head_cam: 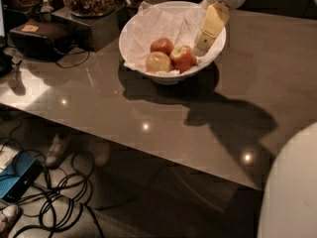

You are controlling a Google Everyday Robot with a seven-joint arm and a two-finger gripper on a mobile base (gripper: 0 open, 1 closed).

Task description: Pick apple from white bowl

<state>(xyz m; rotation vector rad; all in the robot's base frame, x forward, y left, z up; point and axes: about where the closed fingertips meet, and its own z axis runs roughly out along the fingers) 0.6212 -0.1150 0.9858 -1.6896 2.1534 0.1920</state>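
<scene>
Table (148, 118): glossy, near edge runs diagonally, with broad tabletop in front of and right of the bowl (130, 33). White rounded body (292, 192) is cut off at the lower right corner. Bowl sits toward the far side, paper-lined, and its right rim is partly hidden by the gripper (204, 40). Gripper hangs inside the bowl's right wall, tip just beside the apple (182, 58); open or closed, cannot tell. Apple lies low in the bowl, rightmost of three. Tan label (29, 28) on black box (42, 39): unreadable.
</scene>
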